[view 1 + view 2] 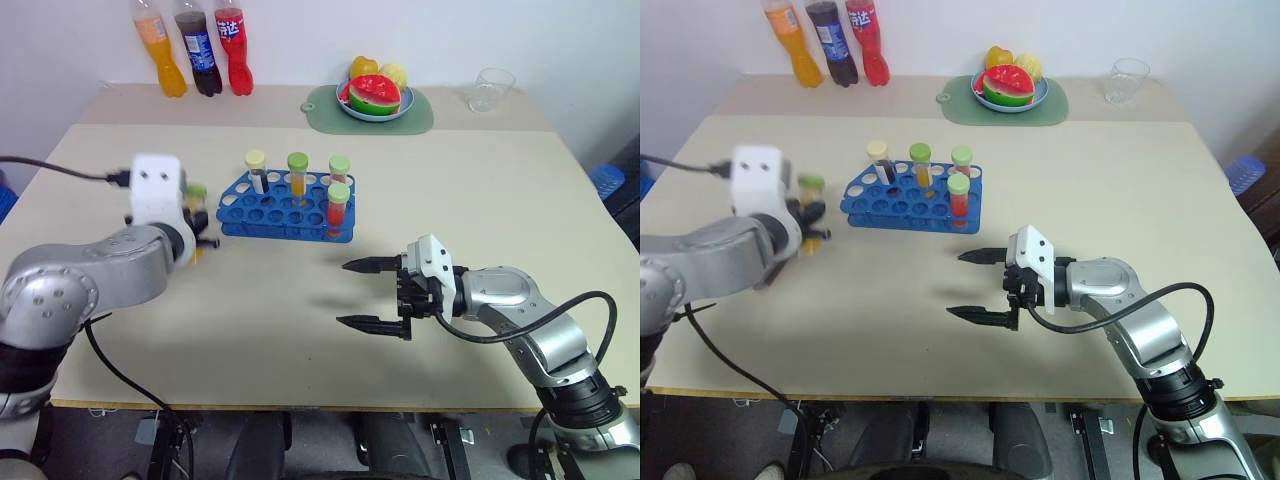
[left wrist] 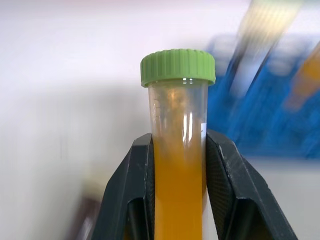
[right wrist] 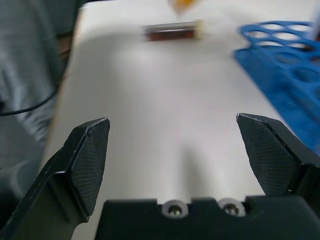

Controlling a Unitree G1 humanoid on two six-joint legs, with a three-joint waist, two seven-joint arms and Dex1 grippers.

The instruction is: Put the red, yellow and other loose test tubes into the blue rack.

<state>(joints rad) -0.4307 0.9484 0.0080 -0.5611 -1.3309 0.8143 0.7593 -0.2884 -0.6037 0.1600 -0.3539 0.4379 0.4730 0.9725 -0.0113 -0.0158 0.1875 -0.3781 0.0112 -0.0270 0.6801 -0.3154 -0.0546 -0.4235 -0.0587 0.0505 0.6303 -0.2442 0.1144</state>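
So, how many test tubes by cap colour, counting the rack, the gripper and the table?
Green caps: 4, three in the rack and one orange tube in the left gripper
Pale yellow caps: 2, one in the rack, one dark tube lying on the table
Total: 6

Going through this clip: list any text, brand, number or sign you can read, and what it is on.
Nothing can be read for certain.
Orange, dark and red plastic drink bottles at the back of the table: labels carry print, too small to read.
Clear test tube with green cap and orange liquid in the left gripper: faint raised scale marks, unreadable.
Blue plastic rack: no markings visible.
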